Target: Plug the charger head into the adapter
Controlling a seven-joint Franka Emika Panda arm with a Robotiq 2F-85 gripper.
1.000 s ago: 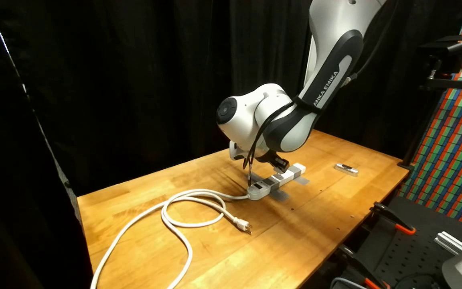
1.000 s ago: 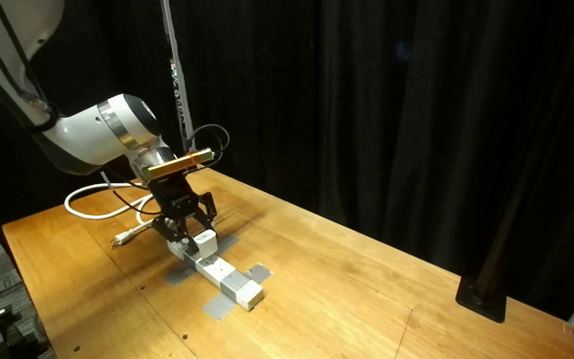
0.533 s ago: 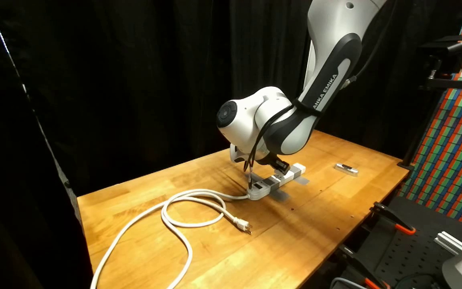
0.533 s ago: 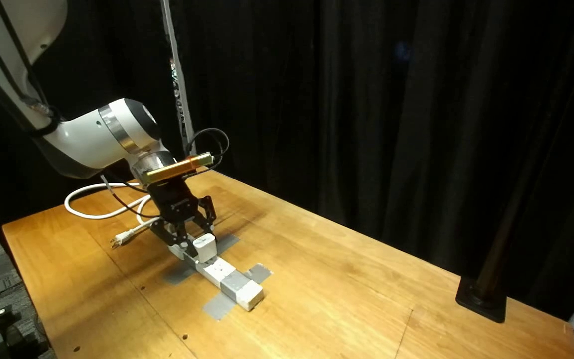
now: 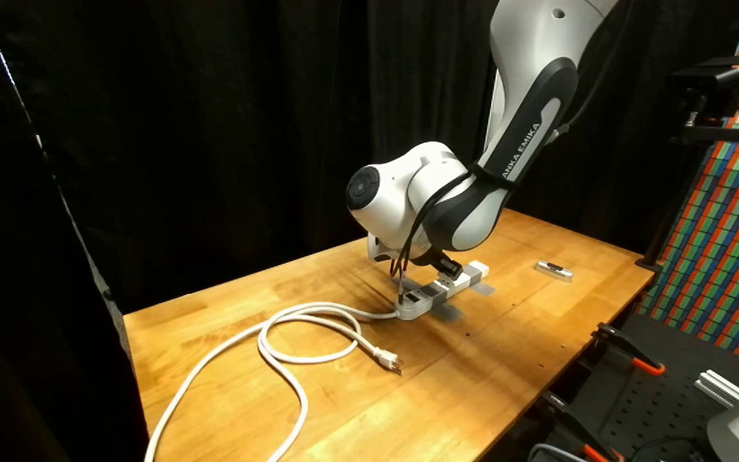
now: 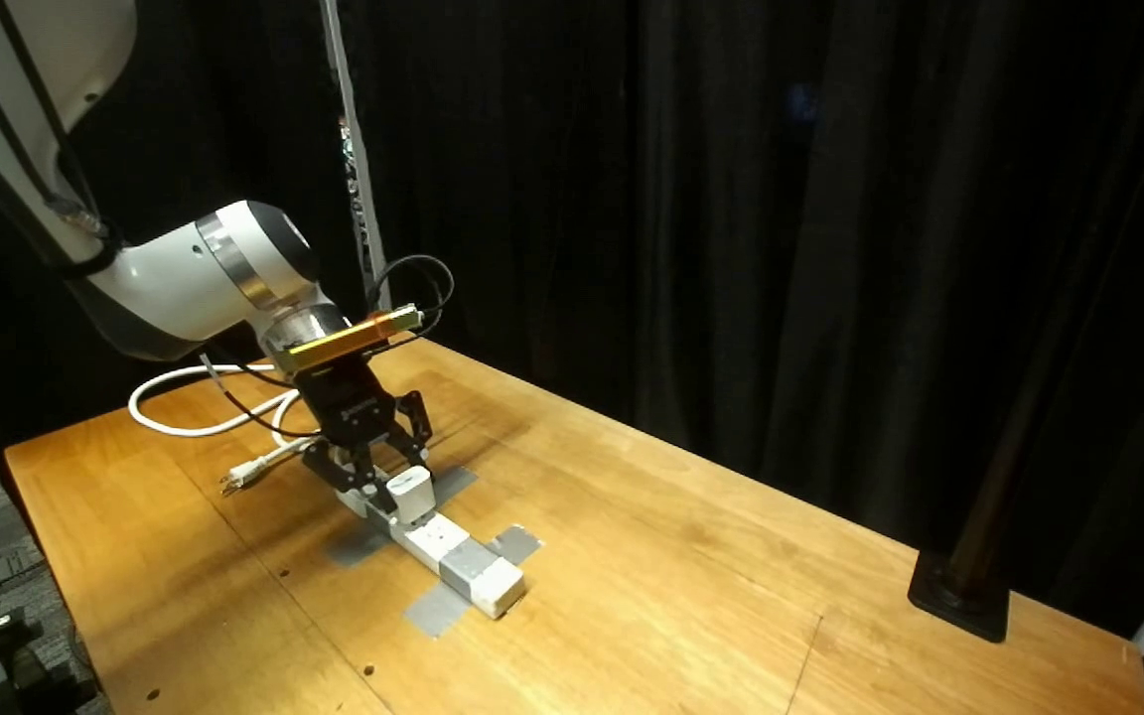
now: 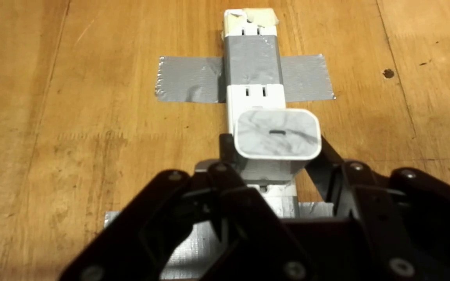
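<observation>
Held upright in my gripper (image 7: 275, 149) is the charger head (image 7: 277, 134), a white block with a small dark slot in its top face. The jaws are shut on its two sides. In an exterior view the charger head (image 6: 413, 495) stands over the middle stretch of the adapter (image 6: 436, 538), its bottom at or very near the strip's top. The prongs are hidden, so I cannot tell whether they sit in a socket. In the wrist view the adapter (image 7: 257, 99) runs away beneath it, with socket slots showing ahead and one hole just behind the block.
Grey tape (image 7: 307, 78) fixes the strip to the wooden table (image 5: 491, 359). A coiled white cable (image 5: 318, 319) with a pronged plug (image 5: 387, 359) lies beside it. A small silver object (image 5: 553, 271) lies farther off. A black stand base (image 6: 959, 601) stands near the table's edge.
The arm has come down a little with the charger head, bringing the block closer to the strip. Most of that drop came early; the last half second shows little motion. The grip is unchanged.
</observation>
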